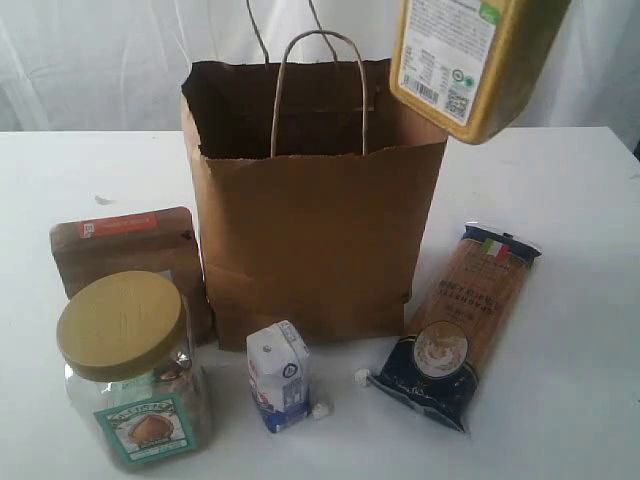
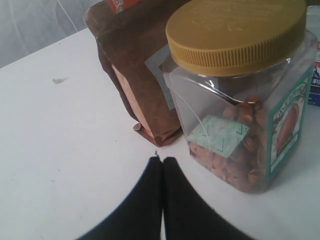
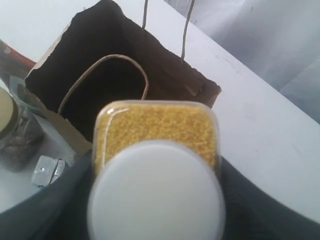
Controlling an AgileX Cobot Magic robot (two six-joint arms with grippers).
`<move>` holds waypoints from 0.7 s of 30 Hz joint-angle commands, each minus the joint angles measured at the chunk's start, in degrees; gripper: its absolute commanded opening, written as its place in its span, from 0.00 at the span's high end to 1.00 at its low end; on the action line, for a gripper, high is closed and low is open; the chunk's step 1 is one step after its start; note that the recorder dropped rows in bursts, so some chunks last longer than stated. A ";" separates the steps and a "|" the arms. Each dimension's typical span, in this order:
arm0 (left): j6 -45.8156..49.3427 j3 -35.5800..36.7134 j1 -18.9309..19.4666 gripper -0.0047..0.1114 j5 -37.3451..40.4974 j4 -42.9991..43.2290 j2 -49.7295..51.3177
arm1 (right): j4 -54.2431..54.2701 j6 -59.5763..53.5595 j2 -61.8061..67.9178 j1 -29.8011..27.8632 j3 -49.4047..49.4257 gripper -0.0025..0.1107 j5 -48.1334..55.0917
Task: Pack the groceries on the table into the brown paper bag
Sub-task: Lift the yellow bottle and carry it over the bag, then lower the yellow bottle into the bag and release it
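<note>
The tall brown paper bag stands open mid-table, handles up. My right gripper is shut on the yellow white-capped bottle, which hangs above the bag's right rim; the bag mouth is dark beneath it. My left gripper is shut and empty, low over the table, just short of the tan-lidded nut jar and the brown kraft pouch. On the table are the nut jar, pouch, white-blue carton and spaghetti pack. The dark metal-lidded jar is out of view.
A white curtain hangs behind the table's far edge. Small crumpled white scraps lie beside the carton. A small mark shows on the white surface behind the pouch. Neither arm shows in the exterior view.
</note>
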 commanded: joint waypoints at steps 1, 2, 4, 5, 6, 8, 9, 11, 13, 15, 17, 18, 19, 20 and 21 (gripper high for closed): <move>-0.03 0.22 0.14 0.96 -0.04 -0.12 -0.25 | -1.09 0.42 4.05 0.03 -4.33 0.98 -6.35; -0.03 0.22 0.14 0.96 -0.04 -0.12 -0.25 | -1.09 0.56 4.86 0.03 -4.91 0.98 -6.88; -0.03 0.22 0.14 0.96 -0.04 -0.12 -0.25 | -1.09 0.56 6.75 0.03 -6.16 0.98 -7.74; -0.03 0.22 0.14 0.96 -0.04 -0.12 -0.25 | -1.09 0.56 7.70 0.03 -6.81 0.98 -7.74; -0.03 0.22 0.14 0.96 -0.04 -0.12 -0.25 | -1.09 0.56 8.64 0.03 -7.35 0.98 -7.74; -0.03 0.22 0.14 0.96 -0.04 -0.12 -0.25 | -1.24 0.56 10.25 0.03 -8.11 0.98 -7.87; -0.03 0.22 0.14 0.96 -0.04 -0.12 -0.25 | -1.68 0.56 10.98 0.03 -8.28 0.98 -8.14; -0.03 0.22 0.14 0.96 -0.04 -0.12 -0.25 | -1.68 0.56 11.82 0.03 -8.38 0.98 -8.88; -0.03 0.22 0.14 0.96 -0.04 -0.12 -0.25 | -1.68 0.56 12.71 0.03 -8.38 0.98 -9.25; -0.03 0.22 0.14 0.96 -0.04 -0.12 -0.25 | -1.68 0.56 13.49 0.03 -8.38 0.98 -9.25; -0.03 0.22 0.14 0.96 -0.04 -0.12 -0.25 | -0.74 0.56 14.01 0.03 -8.38 0.98 -8.80; -0.03 0.22 0.14 0.96 -0.04 -0.12 -0.25 | 0.02 0.56 14.29 0.03 -8.38 0.98 -8.68; -0.03 0.22 0.14 0.96 -0.04 -0.12 -0.25 | 0.96 0.56 14.44 0.03 -8.38 0.98 -8.63; -0.03 0.22 0.14 0.96 -0.04 -0.12 -0.25 | 2.45 0.56 14.56 0.03 -8.38 0.98 -8.63; -0.03 0.22 0.14 0.96 -0.04 -0.12 -0.25 | 3.59 0.56 14.81 0.03 -8.38 0.98 -8.63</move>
